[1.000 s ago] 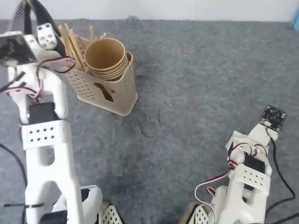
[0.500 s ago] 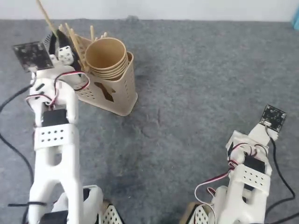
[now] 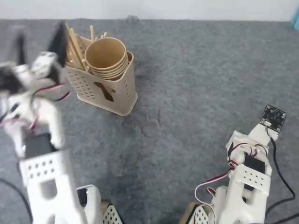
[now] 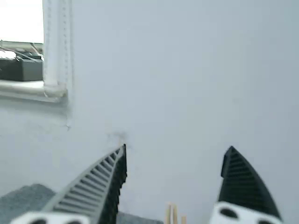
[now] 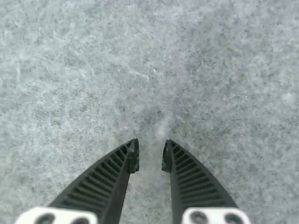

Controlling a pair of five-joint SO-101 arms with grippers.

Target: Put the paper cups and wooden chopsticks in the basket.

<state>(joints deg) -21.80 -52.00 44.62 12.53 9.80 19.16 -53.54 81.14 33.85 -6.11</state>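
A cream perforated basket stands at the back left of the grey carpet. It holds a stack of paper cups and several wooden chopsticks leaning upright beside them. My left gripper is raised just left of the basket, blurred. It is open with nothing between its fingers, facing the wall with chopstick tips just below it. My right arm sits folded at the front right. Its gripper hangs over bare carpet, the jaws nearly together and holding nothing.
Grey carpet covers the table between the basket and the right arm. A pale wall with a window frame rises behind the basket.
Half a second ago the left gripper held a chopstick up beside the basket. Now its fingers are open and empty, and the arm has swung left. The right arm has not moved.
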